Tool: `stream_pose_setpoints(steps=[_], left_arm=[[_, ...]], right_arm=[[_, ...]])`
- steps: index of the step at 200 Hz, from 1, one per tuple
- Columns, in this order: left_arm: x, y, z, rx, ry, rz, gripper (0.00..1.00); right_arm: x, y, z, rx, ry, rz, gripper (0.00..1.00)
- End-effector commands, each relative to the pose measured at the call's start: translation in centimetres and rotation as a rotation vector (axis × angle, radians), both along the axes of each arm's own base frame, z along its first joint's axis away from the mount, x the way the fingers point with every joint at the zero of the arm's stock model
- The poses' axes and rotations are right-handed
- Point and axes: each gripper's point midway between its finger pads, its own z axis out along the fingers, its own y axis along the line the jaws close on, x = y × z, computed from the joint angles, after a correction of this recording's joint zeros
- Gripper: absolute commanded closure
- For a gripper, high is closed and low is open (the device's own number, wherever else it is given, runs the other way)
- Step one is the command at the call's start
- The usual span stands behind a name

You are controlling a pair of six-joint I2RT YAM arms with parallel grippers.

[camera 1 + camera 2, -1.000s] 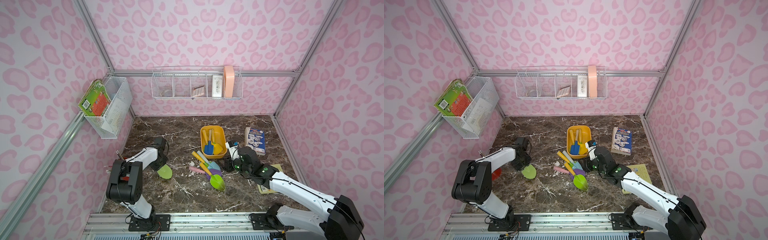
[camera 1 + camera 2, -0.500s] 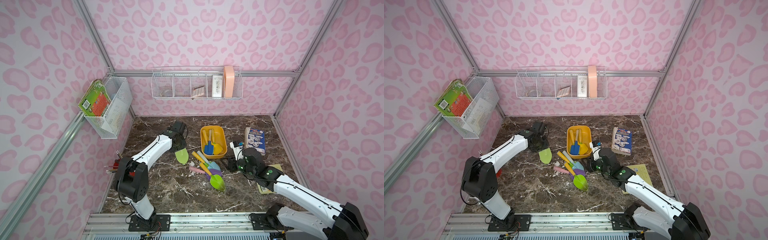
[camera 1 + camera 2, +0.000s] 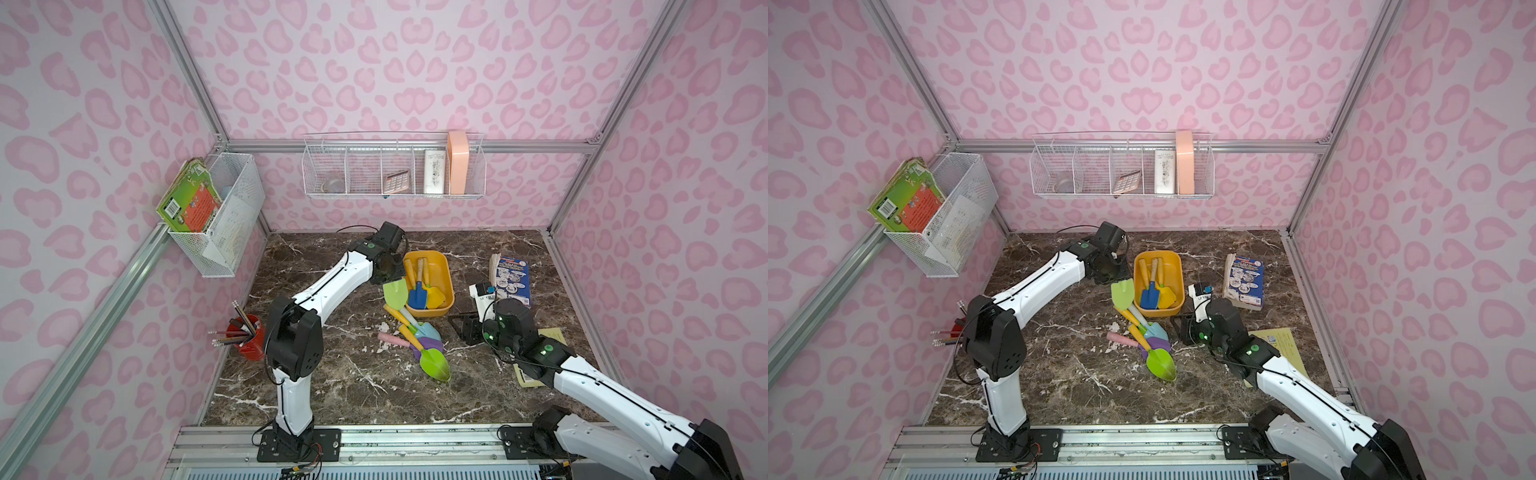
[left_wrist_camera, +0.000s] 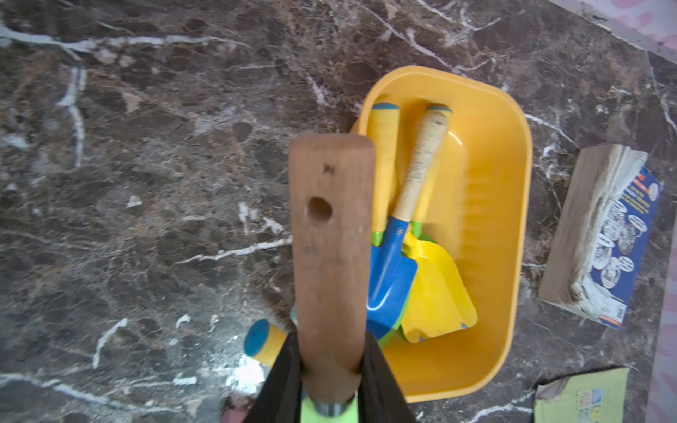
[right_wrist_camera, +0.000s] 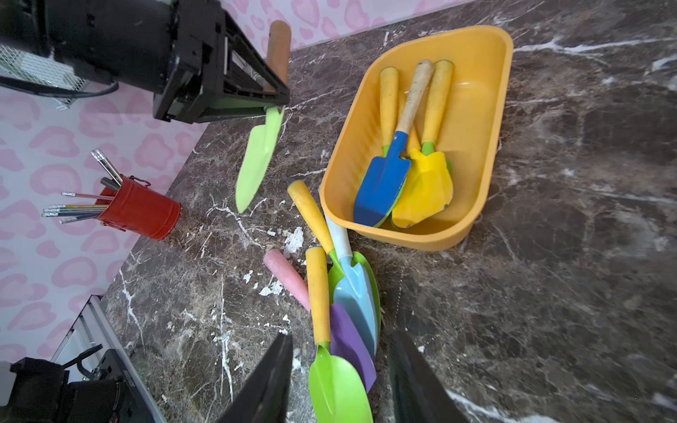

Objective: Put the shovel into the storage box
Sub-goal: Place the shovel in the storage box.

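**Carry the green shovel over the rim before you let go**

The shovel (image 3: 395,293) hangs in the air just beside the storage box (image 3: 439,266), its pale green blade outside the long wall and not yet over the tub. Your left gripper (image 4: 331,370) is clamped on the lower end of the round brown wooden handle, which has a small hole in it. I'd move it sideways over the bare half of the box, line it up with the long walls, lower it, then release. The glossy blade may skid on the smooth yellow-orange plastic. A blue shovel (image 4: 390,278) and a yellow shovel (image 4: 436,293) already lie inside. A heap of shovels (image 5: 353,289) sits on the marble-patterned table (image 5: 549,293) near the box. Your right gripper (image 5: 340,366) hovers above it, jaws apart, holding nothing
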Motion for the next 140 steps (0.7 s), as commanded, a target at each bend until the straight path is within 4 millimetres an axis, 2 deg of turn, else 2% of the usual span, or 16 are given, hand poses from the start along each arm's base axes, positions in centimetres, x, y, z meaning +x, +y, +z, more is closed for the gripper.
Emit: stream_pose_setpoints(steps=[1, 24, 57, 109, 140], left_arm=[[0.7, -1.6, 0.1, -0.008, -0.009, -0.039, 1.00], [1.9, -3.8, -0.3, -0.035, -0.024, -0.081, 1.00], [3.7, -5.8, -1.4, -0.043, -0.064, -0.139, 1.00], [5.7, -7.1, -2.8, -0.021, -0.119, -0.164, 0.99], [6.0, -7.8, -4.3, 0.021, -0.112, -0.180, 0.98]], right_arm=[[0.1, -0.5, 0.0, -0.001, -0.002, -0.022, 0.54], [0.0, -1.1, 0.0, 0.000, 0.000, -0.041, 0.54], [-0.2, -2.0, 0.0, 0.011, 0.000, -0.063, 0.54], [-0.3, -3.1, -0.5, 0.016, 0.013, -0.090, 0.54], [-0.1, -3.4, -0.9, 0.015, 0.022, -0.093, 0.54]])
